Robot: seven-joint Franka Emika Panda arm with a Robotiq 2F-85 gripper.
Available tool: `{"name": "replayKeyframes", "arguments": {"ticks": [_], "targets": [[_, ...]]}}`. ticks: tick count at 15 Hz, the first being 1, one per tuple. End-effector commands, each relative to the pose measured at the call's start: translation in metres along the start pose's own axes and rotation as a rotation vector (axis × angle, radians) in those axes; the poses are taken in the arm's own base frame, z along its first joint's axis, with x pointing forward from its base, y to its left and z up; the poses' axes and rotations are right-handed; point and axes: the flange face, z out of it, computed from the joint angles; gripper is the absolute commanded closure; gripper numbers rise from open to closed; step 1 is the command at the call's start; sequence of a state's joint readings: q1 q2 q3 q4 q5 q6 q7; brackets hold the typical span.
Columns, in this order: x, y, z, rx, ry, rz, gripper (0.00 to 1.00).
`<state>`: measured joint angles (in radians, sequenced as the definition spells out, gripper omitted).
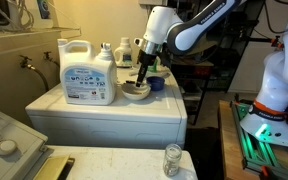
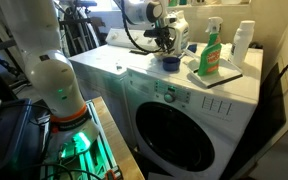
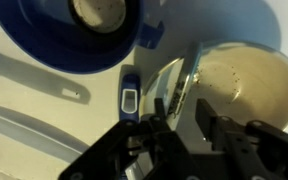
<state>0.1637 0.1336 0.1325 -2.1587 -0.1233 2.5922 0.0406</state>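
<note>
My gripper (image 1: pixel 141 78) reaches down onto the top of a white washing machine (image 1: pixel 104 112) and is closing on a marker inside a pale bowl (image 1: pixel 134 90). In the wrist view the bowl (image 3: pixel 246 85) lies at the right, with the marker in it between my two fingers (image 3: pixel 182 112). A blue cup (image 3: pixel 69 40) stands close by at the upper left, also seen in both exterior views (image 1: pixel 157 84) (image 2: pixel 171 62). A small blue stick-like object (image 3: pixel 129 95) lies between the cup and the bowl. In an exterior view my gripper (image 2: pixel 164 40) hides the bowl.
A large white detergent jug (image 1: pixel 88 72) stands next to the bowl. A green spray bottle (image 2: pixel 212 50) stands on a white tray near the wall, and a white bottle stands behind the tray. A glass jar (image 1: pixel 172 158) sits on a lower surface in front.
</note>
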Motion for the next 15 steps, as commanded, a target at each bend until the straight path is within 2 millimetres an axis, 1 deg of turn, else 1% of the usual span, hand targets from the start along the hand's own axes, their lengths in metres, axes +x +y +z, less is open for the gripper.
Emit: {"name": "replayKeyframes", "arguments": {"ticks": [1,2,3,4,5,7,9,11,12,14,15], "targets": [[-0.004,0.000,0.003,-0.014,0.005,0.001,0.91],[-0.004,0.000,0.002,-0.015,0.005,0.001,0.99],[-0.003,0.000,0.000,-0.017,0.007,-0.001,1.00],[-0.003,0.000,-0.003,-0.015,0.010,-0.001,1.00],[-0.003,-0.001,-0.011,-0.009,0.014,-0.001,0.96],[-0.001,-0.004,-0.028,-0.007,0.030,-0.006,0.96],[0.002,-0.009,-0.051,0.012,0.049,-0.018,0.96],[-0.001,-0.017,-0.068,0.026,0.036,-0.055,0.96],[-0.003,-0.017,-0.074,0.003,0.021,-0.073,0.96],[-0.005,-0.007,-0.077,-0.069,0.000,-0.082,0.96],[-0.005,0.002,-0.074,-0.105,-0.012,-0.070,0.96]]}}
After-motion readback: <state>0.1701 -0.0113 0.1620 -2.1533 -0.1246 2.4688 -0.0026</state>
